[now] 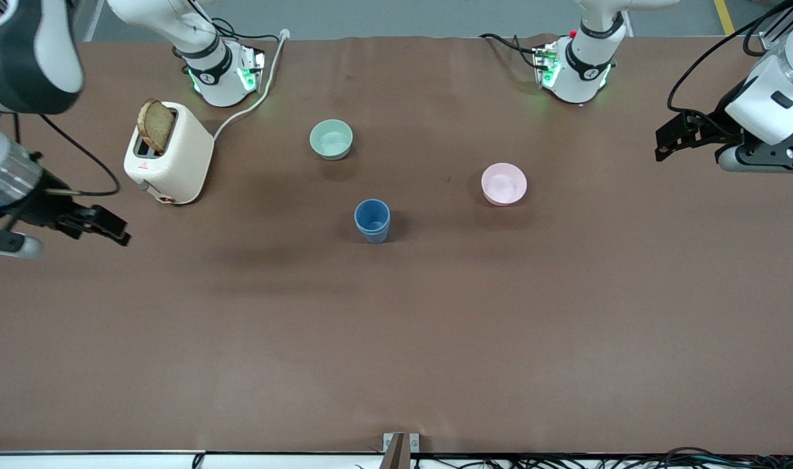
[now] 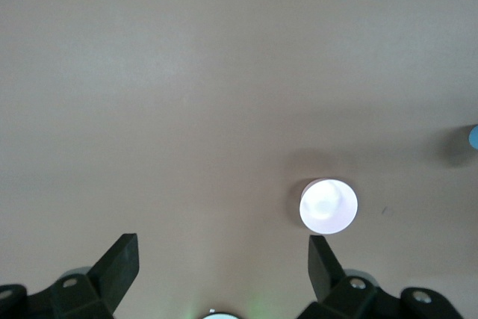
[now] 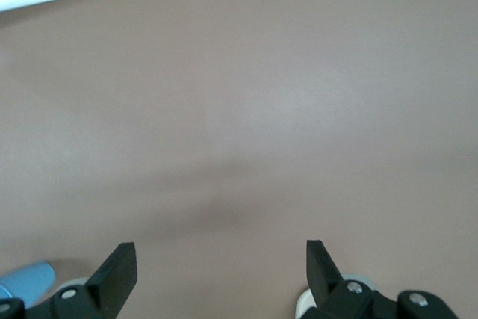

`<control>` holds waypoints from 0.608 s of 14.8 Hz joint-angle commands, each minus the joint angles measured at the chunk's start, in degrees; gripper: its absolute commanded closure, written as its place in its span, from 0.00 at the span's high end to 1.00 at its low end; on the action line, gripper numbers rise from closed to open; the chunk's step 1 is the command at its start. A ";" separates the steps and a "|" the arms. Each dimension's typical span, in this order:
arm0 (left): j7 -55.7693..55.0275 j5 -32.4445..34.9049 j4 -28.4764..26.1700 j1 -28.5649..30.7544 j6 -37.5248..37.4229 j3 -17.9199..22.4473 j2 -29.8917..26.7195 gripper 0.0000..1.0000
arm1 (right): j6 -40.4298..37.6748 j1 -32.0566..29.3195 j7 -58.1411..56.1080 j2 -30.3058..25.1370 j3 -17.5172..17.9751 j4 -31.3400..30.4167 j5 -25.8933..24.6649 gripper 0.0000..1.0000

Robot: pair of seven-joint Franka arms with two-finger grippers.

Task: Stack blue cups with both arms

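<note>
Stacking: blue cups point(image 1: 372, 220) look nested on the desk point(image 1: 396, 339); seemingly done.
Left hand point(image 1: 663, 140): wide, empty, at the desk's end.
Right hand point(image 1: 113, 229): wide, empty, beside the toaster point(image 1: 170, 156).

Cropped at the 9 o'clock edge of the front view, and blurred: the right arm point(image 1: 19, 65), with the body of the right gripper point(image 1: 113, 231) running out of frame. Cropped at 3 o'clock: the left arm point(image 1: 777, 98), past the left gripper point(image 1: 660, 146).

Hidden in the slot of the toaster point(image 1: 172, 159), at 10 o'clock from the blue cups point(image 1: 372, 221): the lower part of the toast point(image 1: 156, 126). Impossible to tell from that single blue shape whether one cup or two nested.

In the left wrist view, only a blue sliver point(image 2: 473, 137) at the edge, too little to identify; pink bowl point(image 2: 328, 206) washed out to white.

In the right wrist view, a blue end point(image 3: 26, 280) cut by the edge; a pale rounded bit point(image 3: 301, 305) mostly out of frame, unidentifiable.
</note>
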 commanded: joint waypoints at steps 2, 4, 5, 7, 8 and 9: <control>-0.63 -1.16 -5.37 0.39 3.57 -0.18 -4.27 1.00 | -11.81 -4.68 -5.79 -1.33 0.83 9.19 -1.66 1.00; -1.68 -1.07 -6.24 0.30 3.74 -0.18 -4.79 1.00 | -15.69 -5.84 -7.11 -1.15 1.00 13.25 -4.11 1.00; -1.95 -1.07 -7.29 0.30 4.53 -0.26 -5.67 1.00 | -17.01 -6.36 -7.38 -1.24 1.26 13.88 -4.65 1.00; -2.04 -0.98 -8.79 0.13 5.85 -0.35 -6.64 1.00 | -21.14 -9.68 -7.38 -1.24 4.58 16.07 -4.74 1.00; -1.86 -0.81 -8.36 0.13 5.51 -0.35 -6.29 1.00 | -22.90 -12.67 -7.29 -1.50 7.83 16.43 -4.65 1.00; -1.16 -0.72 -7.31 0.30 5.33 -0.26 -5.86 1.00 | -24.13 -15.74 -7.29 -2.20 12.12 16.34 -5.00 1.00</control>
